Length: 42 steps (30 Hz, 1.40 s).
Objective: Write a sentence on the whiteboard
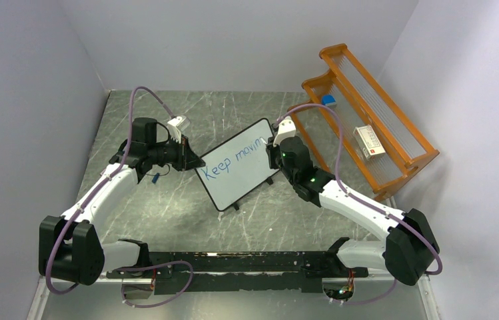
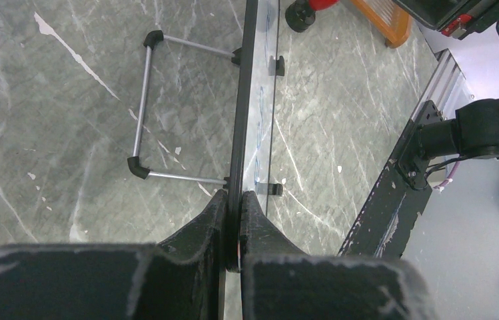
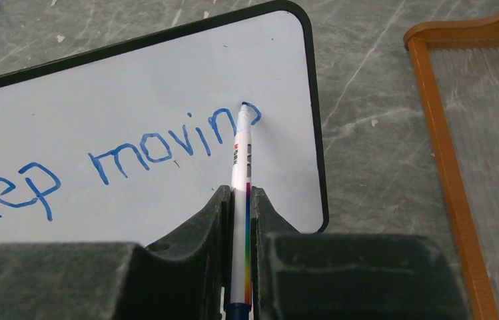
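Near left, the left fingers (image 2: 221, 205) are pinched tight on the black frame of the whiteboard (image 1: 243, 181). The board stands mid-tabletop (image 1: 166, 220) between the two arms, its long axis running from near left to far right. On its right side the right fingers (image 3: 224, 200) are clamped around a marker (image 3: 240, 157), whose tip touches the board just past "movin" in the sentence (image 3: 156, 150). The writing heads toward the board's right edge, now close, so the next word likely belongs on a lower line. Far right stands an orange rack (image 1: 366, 127).
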Each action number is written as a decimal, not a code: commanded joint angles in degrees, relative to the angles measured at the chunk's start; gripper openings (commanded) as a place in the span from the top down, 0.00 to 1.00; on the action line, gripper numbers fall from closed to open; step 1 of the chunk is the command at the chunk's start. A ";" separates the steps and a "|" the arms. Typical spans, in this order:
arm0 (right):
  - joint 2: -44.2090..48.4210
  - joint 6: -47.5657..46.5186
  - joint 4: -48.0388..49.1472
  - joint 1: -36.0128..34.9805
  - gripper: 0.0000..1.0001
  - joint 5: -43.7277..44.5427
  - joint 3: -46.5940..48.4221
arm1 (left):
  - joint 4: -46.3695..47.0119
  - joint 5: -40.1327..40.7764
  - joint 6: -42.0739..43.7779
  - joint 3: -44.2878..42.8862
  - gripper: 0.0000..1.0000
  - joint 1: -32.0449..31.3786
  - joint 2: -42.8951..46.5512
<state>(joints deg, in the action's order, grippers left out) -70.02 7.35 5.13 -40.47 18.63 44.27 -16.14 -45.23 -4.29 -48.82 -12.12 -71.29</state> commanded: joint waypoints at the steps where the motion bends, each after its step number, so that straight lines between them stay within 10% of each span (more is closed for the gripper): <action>1: 0.29 0.64 -1.36 0.35 1.00 -1.30 0.39 | -4.43 7.40 3.42 0.92 0.95 -0.62 -2.20; 42: -0.69 0.39 0.76 0.51 1.00 2.02 1.22 | -4.42 7.15 3.42 0.92 0.95 -0.61 -2.19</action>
<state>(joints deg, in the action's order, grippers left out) -70.06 8.49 3.60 -40.45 20.23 43.51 -16.16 -45.21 -4.32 -48.84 -12.21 -71.29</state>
